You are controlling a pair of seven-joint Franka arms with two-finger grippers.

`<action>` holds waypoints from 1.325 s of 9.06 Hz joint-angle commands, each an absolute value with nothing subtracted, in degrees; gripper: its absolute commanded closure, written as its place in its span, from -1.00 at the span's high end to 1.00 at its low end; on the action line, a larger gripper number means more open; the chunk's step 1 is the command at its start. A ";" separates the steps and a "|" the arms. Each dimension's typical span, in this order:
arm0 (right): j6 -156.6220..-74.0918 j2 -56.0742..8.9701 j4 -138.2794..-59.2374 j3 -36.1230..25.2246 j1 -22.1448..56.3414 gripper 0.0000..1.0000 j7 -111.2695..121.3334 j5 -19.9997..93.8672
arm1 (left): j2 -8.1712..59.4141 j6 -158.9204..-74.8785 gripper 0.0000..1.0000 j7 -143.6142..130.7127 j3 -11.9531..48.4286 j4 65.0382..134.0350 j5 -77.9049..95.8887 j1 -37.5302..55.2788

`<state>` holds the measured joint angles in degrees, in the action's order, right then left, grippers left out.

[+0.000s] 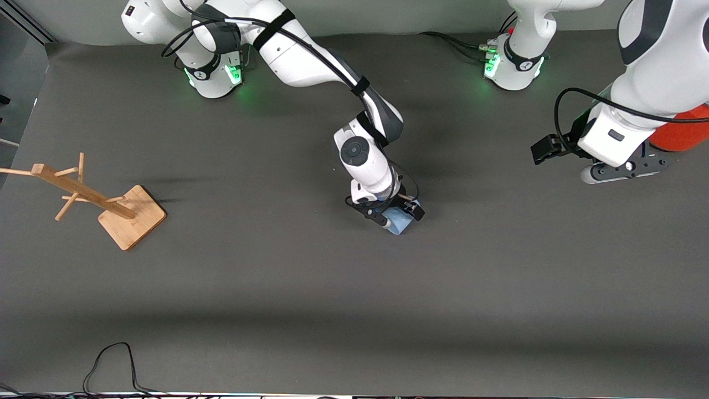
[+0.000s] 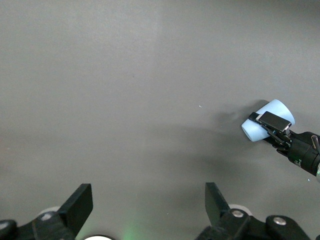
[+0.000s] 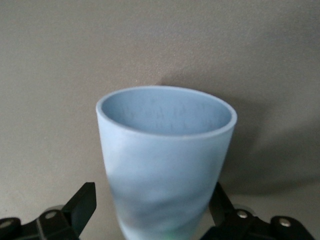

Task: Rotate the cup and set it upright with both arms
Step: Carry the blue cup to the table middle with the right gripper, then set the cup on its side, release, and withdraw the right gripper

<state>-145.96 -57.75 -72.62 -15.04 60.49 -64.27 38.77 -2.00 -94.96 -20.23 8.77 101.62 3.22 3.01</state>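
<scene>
Wooden rack [image 1: 88, 194] and orange-red cylinder [image 1: 684, 130] stand well apart from cup [image 1: 400, 221].

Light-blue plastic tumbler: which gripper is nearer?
Right. The right gripper straddles the light-blue plastic tumbler, fingers open; the left gripper waits open toward the left arm's table end.

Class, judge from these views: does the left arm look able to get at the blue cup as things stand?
Probably not cleanly: the right gripper straddles the cup, fingers open, while the left gripper waits open over bare table.
</scene>
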 commanded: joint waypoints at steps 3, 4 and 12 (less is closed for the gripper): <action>-129.77 -46.87 -74.79 -20.29 60.30 1.00 -60.41 37.88 | 3.49 -94.39 1.00 -20.92 8.96 95.73 2.99 6.84; -123.72 -43.37 -76.36 -23.52 60.21 1.00 -54.90 37.88 | 6.21 -95.61 1.00 -20.92 8.88 93.36 2.47 8.51; -96.45 -13.91 -94.75 -52.51 60.73 1.00 -13.13 13.83 | 43.20 -113.61 1.00 -21.79 9.05 70.25 -1.21 21.08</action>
<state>-99.25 -17.91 -92.94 -48.50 59.39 -17.03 17.53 37.02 -113.24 -20.42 9.81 78.34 1.32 18.29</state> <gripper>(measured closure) 0.000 0.000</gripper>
